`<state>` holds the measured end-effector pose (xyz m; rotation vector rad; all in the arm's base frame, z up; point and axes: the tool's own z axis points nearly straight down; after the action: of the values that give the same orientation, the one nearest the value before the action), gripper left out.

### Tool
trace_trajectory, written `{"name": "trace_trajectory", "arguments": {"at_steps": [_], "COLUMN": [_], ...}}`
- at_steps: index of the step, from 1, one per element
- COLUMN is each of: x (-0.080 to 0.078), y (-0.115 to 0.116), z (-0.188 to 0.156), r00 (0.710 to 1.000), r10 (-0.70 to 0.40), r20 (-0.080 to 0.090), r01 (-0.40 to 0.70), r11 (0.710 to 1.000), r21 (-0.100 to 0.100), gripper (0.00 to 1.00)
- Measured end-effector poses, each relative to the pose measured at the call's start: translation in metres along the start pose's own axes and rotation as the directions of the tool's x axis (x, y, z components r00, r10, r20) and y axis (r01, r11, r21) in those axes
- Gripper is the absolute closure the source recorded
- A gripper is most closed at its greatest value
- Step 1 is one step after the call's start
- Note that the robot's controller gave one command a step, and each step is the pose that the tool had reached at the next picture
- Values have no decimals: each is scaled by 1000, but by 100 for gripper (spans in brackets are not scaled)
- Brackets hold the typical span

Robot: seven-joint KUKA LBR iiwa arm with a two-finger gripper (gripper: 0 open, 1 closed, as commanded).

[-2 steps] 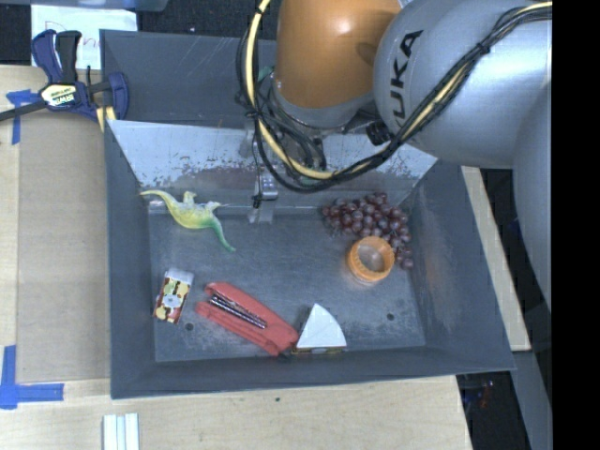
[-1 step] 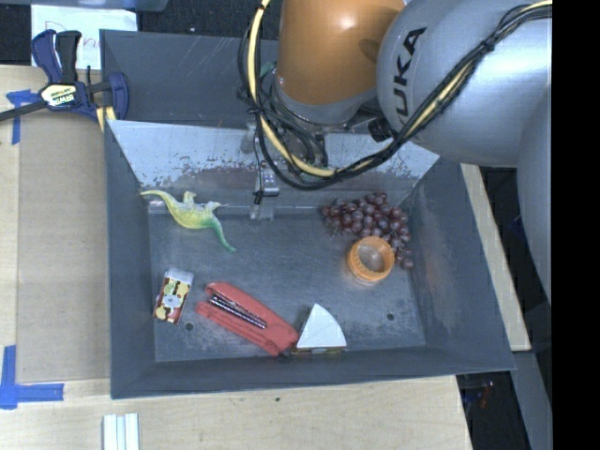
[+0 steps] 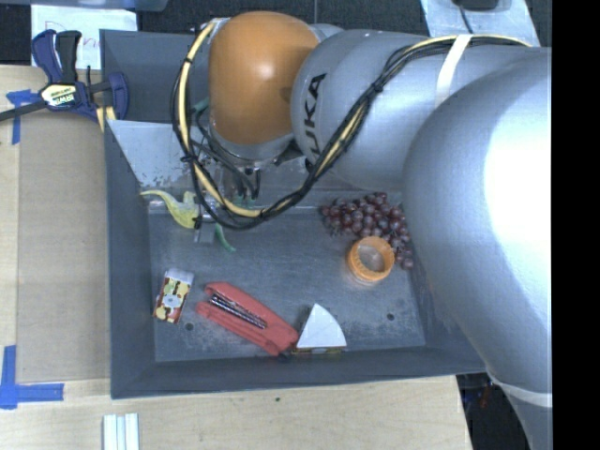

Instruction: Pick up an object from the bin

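The arm (image 3: pixel 450 157) reaches into the bin (image 3: pixel 127 326), its pincer (image 3: pixel 214 225) low at the far left; whether it is wide or narrow I cannot tell. Just left of it lies a yellow-green toy (image 3: pixel 178 209), its long axis running left to right.

robot lab: kuka arm (image 3: pixel 450 111) over grey metal bin (image 3: pixel 127 279).

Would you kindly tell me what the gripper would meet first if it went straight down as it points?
Probably the yellow-green curved thing just left of and beneath the gripper; depth is unclear, so perhaps the bare bin floor instead.
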<state>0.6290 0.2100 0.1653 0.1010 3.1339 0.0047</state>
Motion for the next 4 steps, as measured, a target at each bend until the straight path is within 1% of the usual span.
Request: {"name": "trace_trajectory", "arguments": {"at_steps": [1, 2, 3, 4], "x": [6, 5, 2, 7], "y": [11, 4, -27, -12], "z": [21, 33, 97, 94], "r00": [999, 967, 990, 849], "r10": [47, 254, 138, 528], "r20": [-4, -9, -7, 1], "r01": [-47, -254, -138, -528], "r11": [999, 967, 990, 849], "r21": [2, 5, 2, -3], "gripper": [0, 0, 0, 100]}}
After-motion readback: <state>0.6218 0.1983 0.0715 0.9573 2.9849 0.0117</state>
